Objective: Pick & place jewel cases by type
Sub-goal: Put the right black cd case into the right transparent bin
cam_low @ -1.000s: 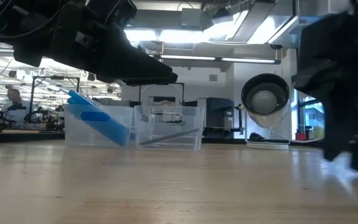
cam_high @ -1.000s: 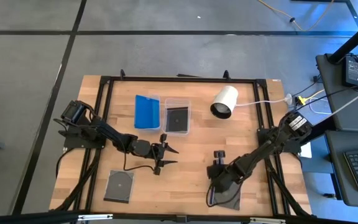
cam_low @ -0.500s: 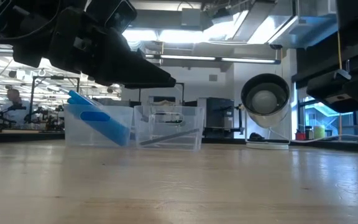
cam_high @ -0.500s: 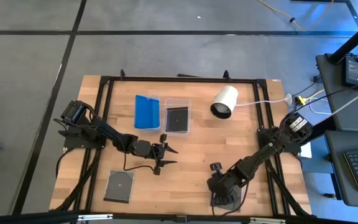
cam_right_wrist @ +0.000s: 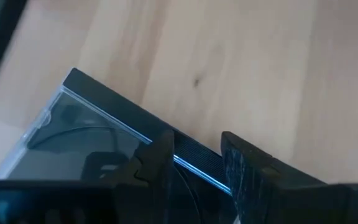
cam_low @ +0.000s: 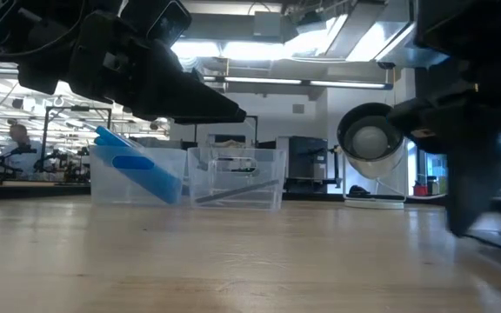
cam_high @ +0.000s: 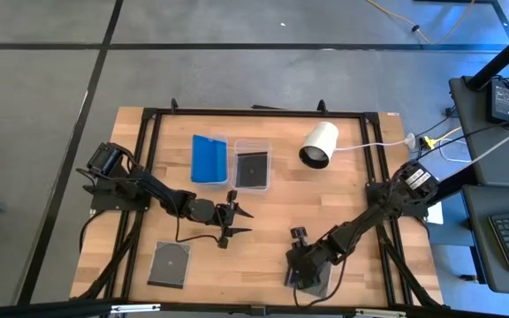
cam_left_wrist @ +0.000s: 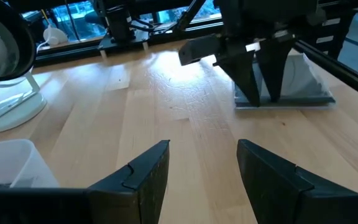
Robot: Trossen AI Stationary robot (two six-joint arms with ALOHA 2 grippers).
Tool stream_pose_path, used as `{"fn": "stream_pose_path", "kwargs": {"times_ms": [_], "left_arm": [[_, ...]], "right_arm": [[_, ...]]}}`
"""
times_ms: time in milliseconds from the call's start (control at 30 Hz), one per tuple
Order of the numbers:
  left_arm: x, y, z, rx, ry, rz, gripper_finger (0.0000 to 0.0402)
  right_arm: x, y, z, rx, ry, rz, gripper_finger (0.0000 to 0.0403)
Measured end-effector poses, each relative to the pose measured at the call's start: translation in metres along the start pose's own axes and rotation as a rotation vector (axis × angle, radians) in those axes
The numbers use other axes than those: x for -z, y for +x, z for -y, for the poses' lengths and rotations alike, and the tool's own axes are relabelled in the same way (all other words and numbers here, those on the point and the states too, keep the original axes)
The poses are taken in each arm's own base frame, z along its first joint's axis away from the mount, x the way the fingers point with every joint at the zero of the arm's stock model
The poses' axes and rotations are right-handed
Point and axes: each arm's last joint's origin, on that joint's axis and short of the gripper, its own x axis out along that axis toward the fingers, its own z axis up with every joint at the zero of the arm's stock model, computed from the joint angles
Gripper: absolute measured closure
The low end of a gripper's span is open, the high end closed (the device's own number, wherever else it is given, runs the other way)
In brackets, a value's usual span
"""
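A dark grey jewel case lies flat near the table's near edge, right of centre, also in the left wrist view. My right gripper stands over it pointing down, its fingers a narrow gap apart, straddling the case's ribbed spine. My left gripper hangs open above the middle of the table, touching nothing. A second dark case lies flat near the near-left corner. Blue cases lean in the left clear tub; a dark case sits in the right tub. My right gripper comes from above, pointing down, at the dark case's spine edge, fingers set across that edge. The case lies flat on the table. Whether the fingertips touch it, I cannot tell.
Two clear tubs stand side by side at the far side of the table. A white cylinder with a dark end lies to their right, with a cable running off to the right. A black frame borders the wooden top.
My right gripper has moved toward the table's near edge and a little toward its left, ending over the dark grey case. My left gripper has kept still.
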Motion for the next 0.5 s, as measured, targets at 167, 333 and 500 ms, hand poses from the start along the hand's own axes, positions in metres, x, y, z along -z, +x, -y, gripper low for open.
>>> {"fn": "stream_pose_path", "kwargs": {"times_ms": [167,333,500], "left_arm": [[0.0,0.0,0.0,0.0,0.0,0.0,0.0215],[0.0,0.0,0.0,0.0,0.0,0.0,0.0215],[0.0,0.0,0.0,0.0,0.0,0.0,0.0215]], "right_arm": [[-0.007,0.005,0.018,0.082,-0.045,0.031,0.0263],[-0.012,0.008,0.039,0.131,-0.067,0.026,0.0263],[-0.017,0.012,0.063,0.169,-0.081,0.02,0.0263]]}}
